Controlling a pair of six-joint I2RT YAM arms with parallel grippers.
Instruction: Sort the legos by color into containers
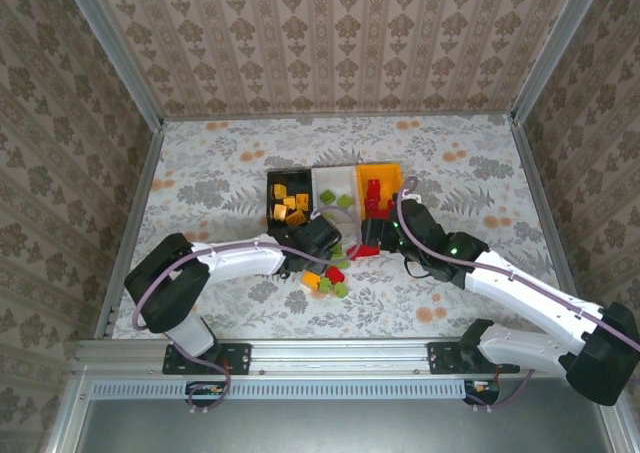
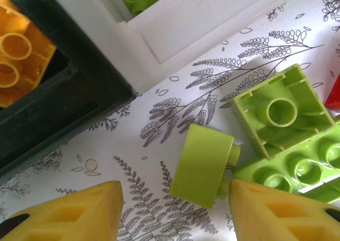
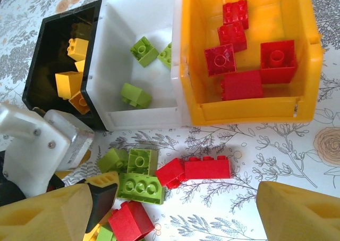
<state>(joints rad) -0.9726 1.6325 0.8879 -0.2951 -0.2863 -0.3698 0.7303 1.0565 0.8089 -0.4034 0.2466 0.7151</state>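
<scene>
Our left end effector (image 2: pixel 173 197) is half open and closing just in front of the white bin (image 2: pixel 212 17), gripping nothing — a small green lego (image 2: pixel 201 164) lies on the bench (image 2: pixel 159 108) between its fingertips. The right end effector (image 3: pixel 174 194) gapes empty in front of the orange bin. Left of the white bin, the black bin (image 3: pixel 50 49) holds yellow legos (image 3: pixel 68 84); right of it, the orange bin (image 3: pixel 244 110) holds red legos (image 3: pixel 234 36) — loose legos (image 3: pixel 139 188) lie before it.

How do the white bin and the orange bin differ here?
The white bin holds light green legos; the orange bin holds red legos, and more of them. The white bin sits mid-row against the black bin; the orange bin ends the row. Both are open-top, rectangular and similar in size.
</scene>
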